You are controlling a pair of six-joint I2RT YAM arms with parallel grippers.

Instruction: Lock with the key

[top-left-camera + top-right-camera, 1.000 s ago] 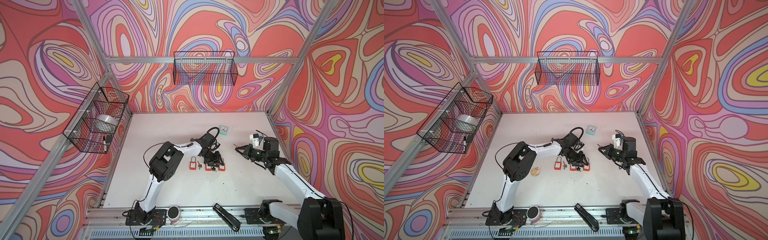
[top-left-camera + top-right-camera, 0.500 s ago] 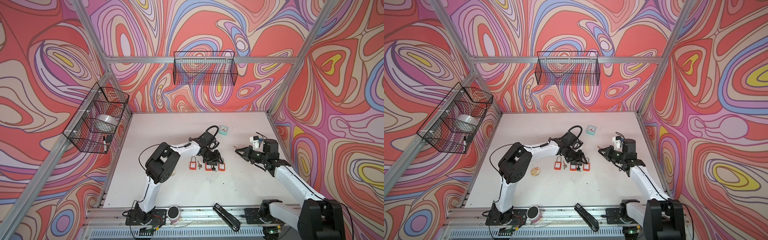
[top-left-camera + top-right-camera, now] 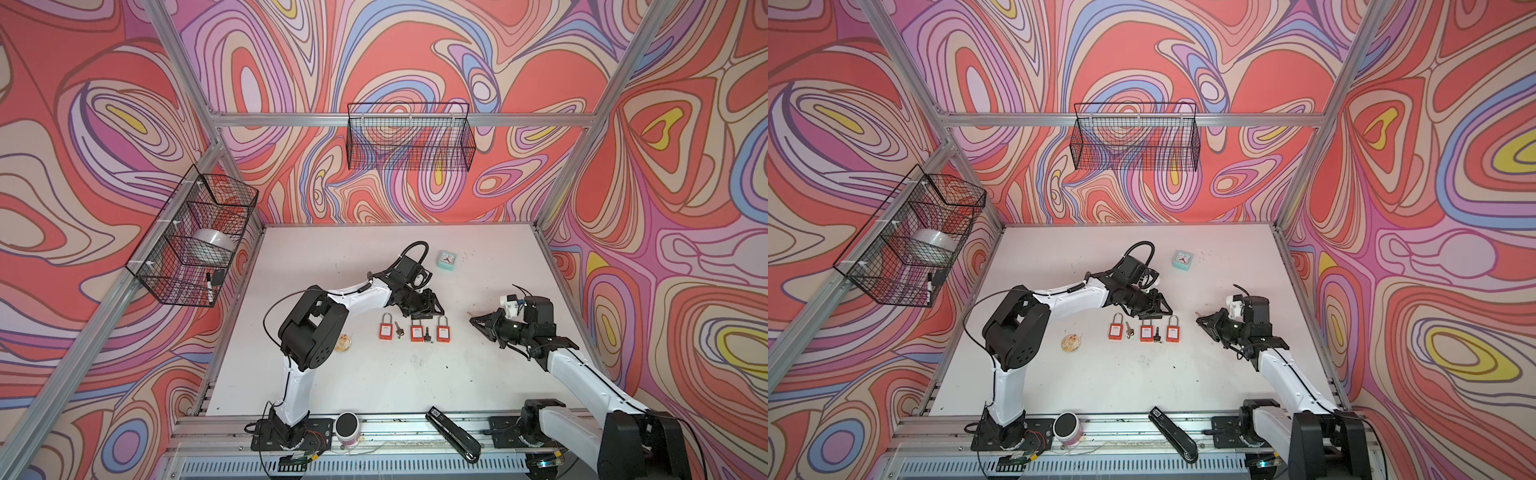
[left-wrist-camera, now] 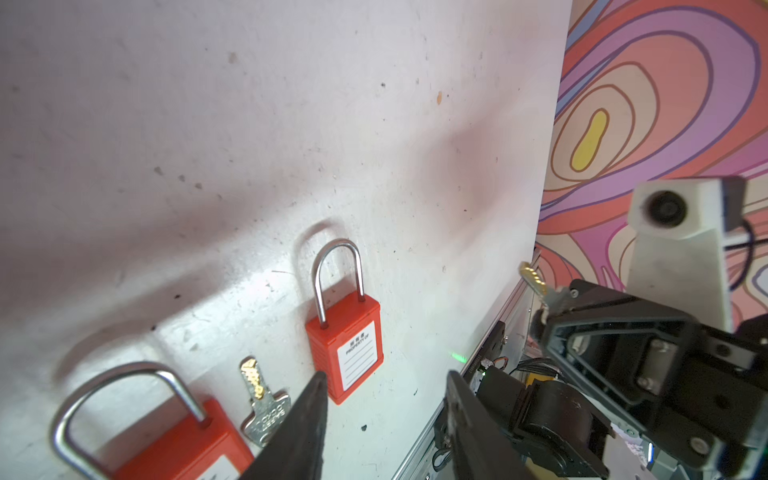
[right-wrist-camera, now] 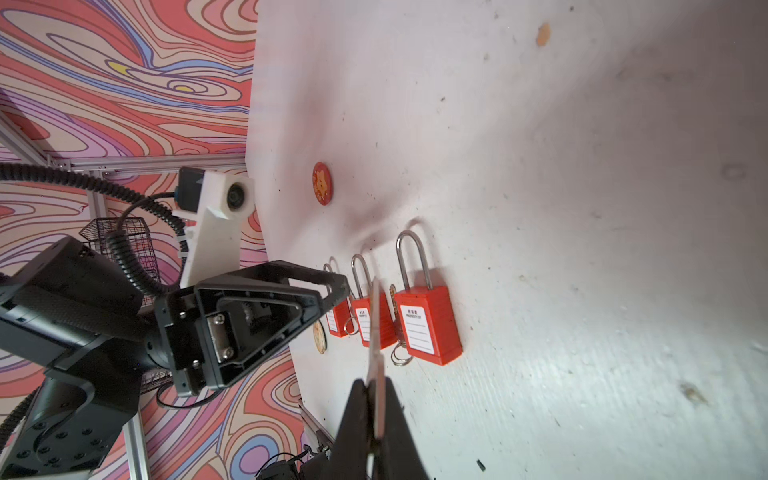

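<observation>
Top views, both: a black wire basket [image 3: 183, 286] is fixed to the left wall. A silvery roll of tape [image 3: 210, 249] is held in its middle compartment and a black marker [image 3: 211, 286] in the compartment nearest the front. A longer wire basket [image 3: 409, 153], also of black mesh, is hung on the back wall

Table [image 3: 332, 374]: white, flat, scuffed and speckled. Three padlocks with red plastic bodies, white labels and bare steel shackles are laid flat on it in a row: left padlock [image 3: 386, 326], middle padlock [image 3: 417, 330], right padlock [image 3: 443, 329]. One loose key [image 3: 399, 329] is laid between the first two, and a second loose key [image 3: 427, 333] between the last two. A square mint-green clock [image 3: 446, 261] is set well behind the row

Key [image 4: 534, 280]: flat metal with a brass-coloured toothed tip. It is pinched by its head between the closed jaws of the right gripper [image 5: 376, 388] and held above the table, well to the right of the row

Left gripper [image 4: 384, 399]: black tapered fingers, jaws about half apart with nothing between them, held just behind the middle and right padlocks
</observation>
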